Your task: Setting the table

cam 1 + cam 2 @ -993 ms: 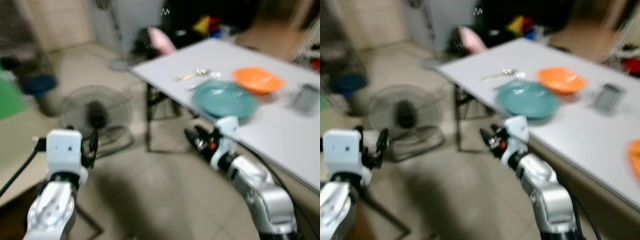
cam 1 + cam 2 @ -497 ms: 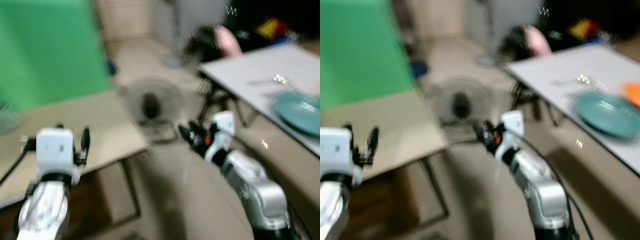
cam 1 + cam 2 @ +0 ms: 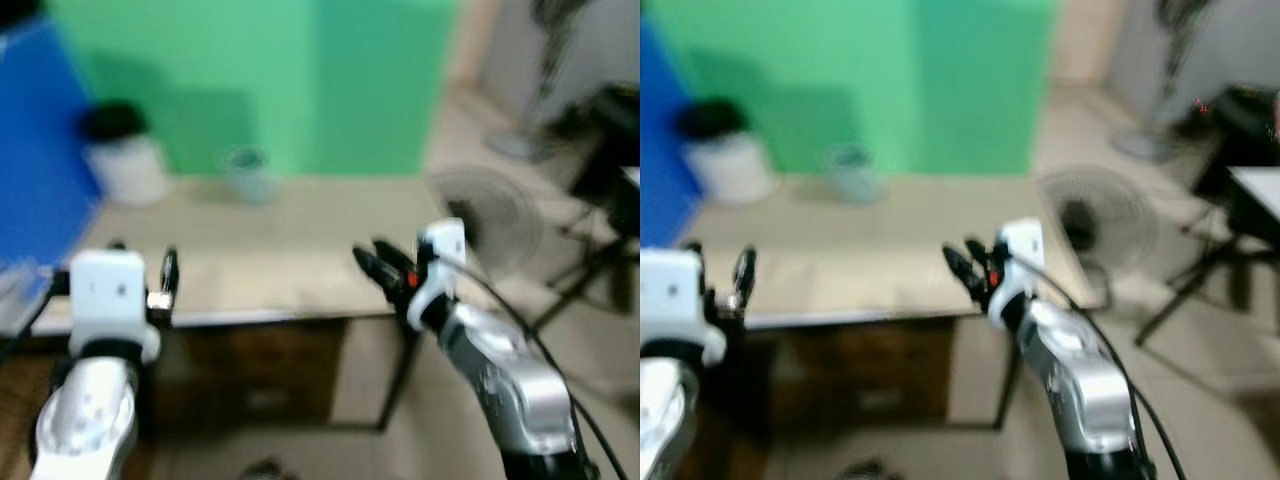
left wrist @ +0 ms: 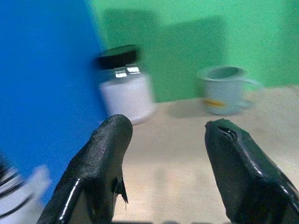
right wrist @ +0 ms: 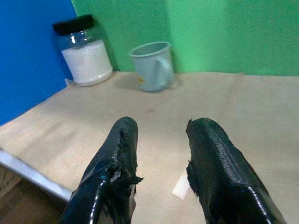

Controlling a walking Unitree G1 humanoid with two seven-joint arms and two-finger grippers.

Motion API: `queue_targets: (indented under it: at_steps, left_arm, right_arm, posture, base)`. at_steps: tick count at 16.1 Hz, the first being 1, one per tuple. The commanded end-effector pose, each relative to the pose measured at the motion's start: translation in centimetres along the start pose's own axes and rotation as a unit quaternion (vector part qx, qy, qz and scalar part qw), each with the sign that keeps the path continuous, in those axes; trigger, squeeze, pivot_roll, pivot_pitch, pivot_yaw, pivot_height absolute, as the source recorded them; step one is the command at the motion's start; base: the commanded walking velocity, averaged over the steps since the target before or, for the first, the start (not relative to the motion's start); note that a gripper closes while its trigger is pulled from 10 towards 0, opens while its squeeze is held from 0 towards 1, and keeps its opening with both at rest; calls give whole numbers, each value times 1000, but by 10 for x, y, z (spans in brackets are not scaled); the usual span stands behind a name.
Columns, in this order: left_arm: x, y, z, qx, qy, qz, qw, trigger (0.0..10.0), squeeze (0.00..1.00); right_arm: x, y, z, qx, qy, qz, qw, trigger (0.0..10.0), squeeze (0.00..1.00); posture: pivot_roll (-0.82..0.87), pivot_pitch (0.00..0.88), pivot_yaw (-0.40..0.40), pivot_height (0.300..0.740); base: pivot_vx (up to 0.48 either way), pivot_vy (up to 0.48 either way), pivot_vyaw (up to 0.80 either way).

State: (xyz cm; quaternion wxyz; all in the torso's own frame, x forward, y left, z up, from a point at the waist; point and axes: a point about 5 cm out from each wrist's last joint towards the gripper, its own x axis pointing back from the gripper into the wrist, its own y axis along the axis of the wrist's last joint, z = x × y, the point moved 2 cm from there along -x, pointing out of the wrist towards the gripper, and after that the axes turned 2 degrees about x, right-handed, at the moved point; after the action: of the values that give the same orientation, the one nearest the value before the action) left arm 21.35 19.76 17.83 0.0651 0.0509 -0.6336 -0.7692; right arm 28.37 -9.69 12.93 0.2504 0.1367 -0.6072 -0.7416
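Camera swung from table to counter [image 3: 250, 250].

On the tan counter [image 5: 261, 116] there was one mug [image 5: 152, 65]; just beside the mug stood one jar [image 5: 86, 57]; one fan [image 3: 1095, 225] stood past the counter.

a tan counter [image 3: 270, 262] stands in front of a green backdrop [image 3: 300, 80], with a blue panel [image 3: 40, 170] at the robot's left. a glass jar [image 5: 85, 57] with a black lid holds white contents and sits at the back of the counter near the blue panel. a pedestal fan [image 3: 1098, 222] stands on the tiled floor [image 3: 1210, 380] to the right of the counter. dark folding legs [image 3: 1200, 270] appear at far right.
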Motion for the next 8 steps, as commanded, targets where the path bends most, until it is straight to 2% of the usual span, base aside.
queue_targets:
  at_steps: [1, 4, 8]
  left_arm:
    - [-3, 2, 3, 8, 12, -4, 1000, 10000, 0]
    - [-9, 3, 3, 29, 18, -9, 999, 10000, 0]
    - [-11, 6, 2, 31, 7, -16, 999, 10000, 0]
  right_arm:
    - [0, 5, -4, 4, -20, -11, 1000, 10000, 0]
    - [2, 13, -4, 27, -18, -24, 999, 10000, 0]
    - [-1, 10, 1, 29, -10, -22, 999, 10000, 0]
  posture:
    - [12, 5, -3, 740]
    - [-2, 5, 8, 740]
    - [-3, 8, 8, 740]
  base:
    - [0, 0, 0]
    - [0, 0, 0]
    - [338, 0, 0]
